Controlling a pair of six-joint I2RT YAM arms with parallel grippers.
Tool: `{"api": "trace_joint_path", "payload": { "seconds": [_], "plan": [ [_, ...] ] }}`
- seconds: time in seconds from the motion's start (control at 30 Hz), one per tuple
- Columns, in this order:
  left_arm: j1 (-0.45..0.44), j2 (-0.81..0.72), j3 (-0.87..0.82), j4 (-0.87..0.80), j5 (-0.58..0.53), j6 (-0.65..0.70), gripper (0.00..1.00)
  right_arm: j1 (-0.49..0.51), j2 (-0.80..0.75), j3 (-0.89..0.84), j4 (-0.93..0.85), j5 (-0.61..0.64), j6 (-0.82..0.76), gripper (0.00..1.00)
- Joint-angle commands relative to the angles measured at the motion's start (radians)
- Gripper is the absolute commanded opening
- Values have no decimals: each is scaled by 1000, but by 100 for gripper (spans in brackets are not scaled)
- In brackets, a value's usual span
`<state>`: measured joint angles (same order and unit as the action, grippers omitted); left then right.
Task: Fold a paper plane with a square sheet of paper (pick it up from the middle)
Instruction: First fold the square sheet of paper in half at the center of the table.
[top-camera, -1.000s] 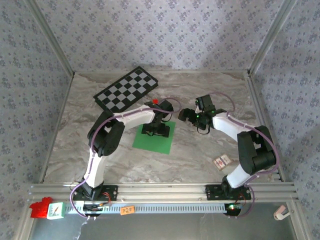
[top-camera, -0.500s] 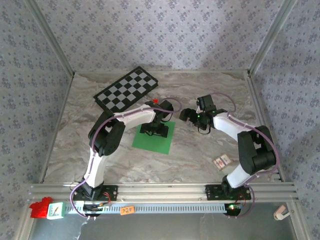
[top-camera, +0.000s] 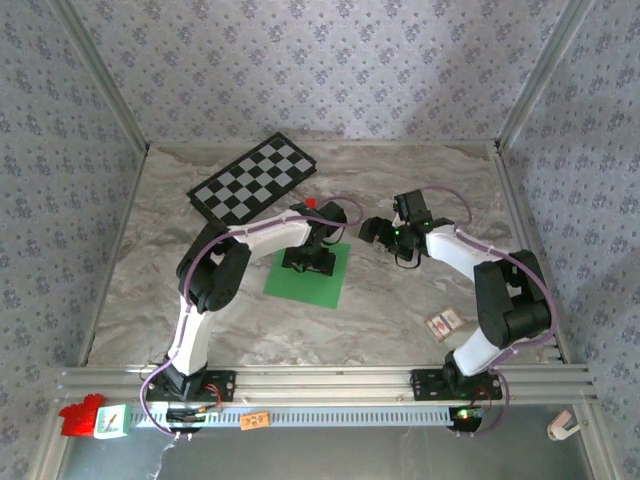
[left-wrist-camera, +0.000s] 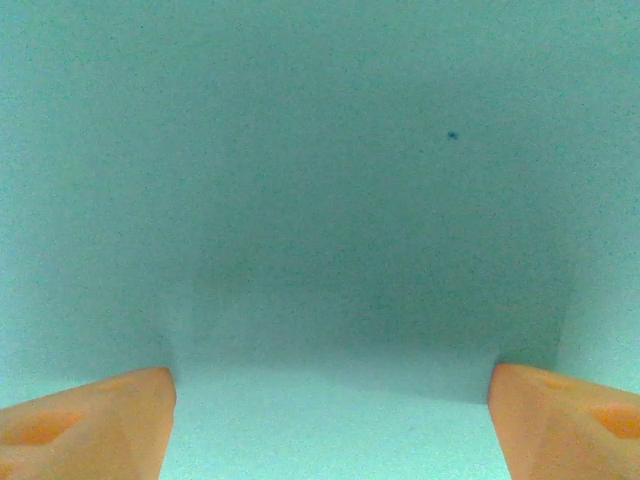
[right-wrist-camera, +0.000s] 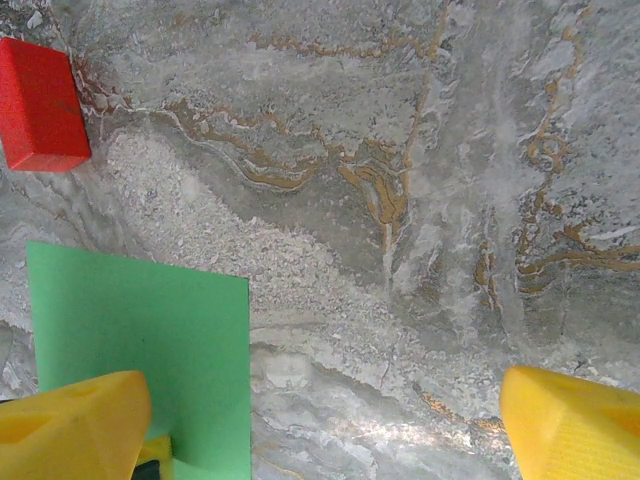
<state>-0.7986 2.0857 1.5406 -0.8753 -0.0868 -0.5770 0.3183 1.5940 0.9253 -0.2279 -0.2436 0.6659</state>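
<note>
Square green sheet (top-camera: 305, 283) flat on the counter (top-camera: 420, 290), near the middle, a red block (right-wrist-camera: 40, 105) close beyond it. No folds yet.
Left pincer (left-wrist-camera: 330, 400) low over the sheet's centre, fingers spread wide with bare paper between and nothing pinched, probably placed to gather the middle. Right pincer (right-wrist-camera: 325, 425) spread too, by the right edge, mostly over bare stone, seemingly waiting. Paper plain, bright, thin, creaseless as far as visible.

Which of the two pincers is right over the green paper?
The left pincer, pointing down over the square sheet of paper; the right pincer hangs beside the sheet's edge, over the marble table.
</note>
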Motion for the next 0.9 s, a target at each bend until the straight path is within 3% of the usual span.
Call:
{"api": "trace_joint_path", "payload": {
  "seconds": [0.0,0.87],
  "plan": [
    [0,33,-30,-11,7,-1,80,-8,19,0,-6,-6,15,92],
    [21,15,-78,34,36,-3,62,-10,18,0,3,-5,33,92]
  ]
}}
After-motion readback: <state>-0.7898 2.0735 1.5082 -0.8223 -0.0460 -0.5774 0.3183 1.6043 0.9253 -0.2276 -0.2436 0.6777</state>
